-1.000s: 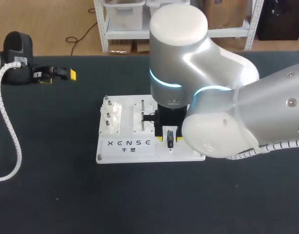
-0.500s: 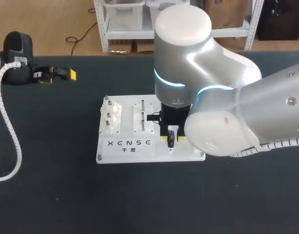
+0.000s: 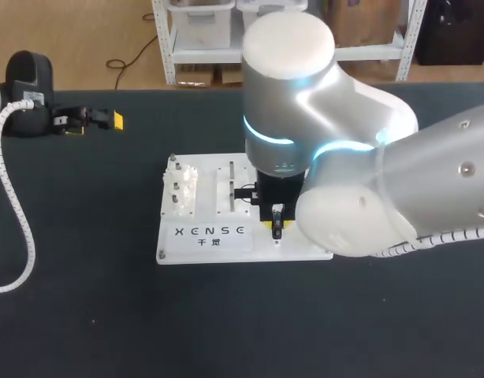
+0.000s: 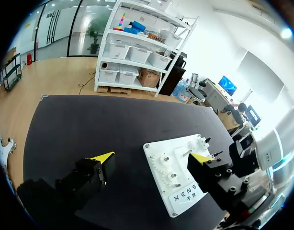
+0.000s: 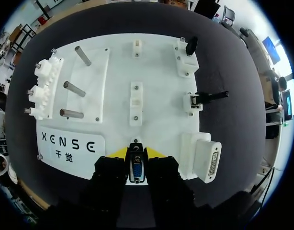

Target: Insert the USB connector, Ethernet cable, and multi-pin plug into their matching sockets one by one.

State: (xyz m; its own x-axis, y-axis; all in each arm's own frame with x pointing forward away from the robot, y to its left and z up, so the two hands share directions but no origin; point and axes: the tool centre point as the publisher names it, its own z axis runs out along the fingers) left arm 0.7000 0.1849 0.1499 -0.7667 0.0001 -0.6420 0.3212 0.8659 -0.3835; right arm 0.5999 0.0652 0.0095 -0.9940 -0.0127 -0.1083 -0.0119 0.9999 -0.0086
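Right wrist view, right claw (image 5: 136, 154) clenched on multi-pin plug (image 5: 136, 171), perhaps touching board (image 5: 156, 115), left claw (image 4: 152, 156) spread.

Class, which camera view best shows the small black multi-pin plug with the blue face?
The right wrist view: the multi-pin plug sits face-on, held in the right gripper. The head view shows only a dark sliver of it; the left wrist view does not show it.

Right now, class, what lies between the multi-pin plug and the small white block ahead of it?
Only bare white board, per the right wrist view, between the multi-pin plug and the small white block.
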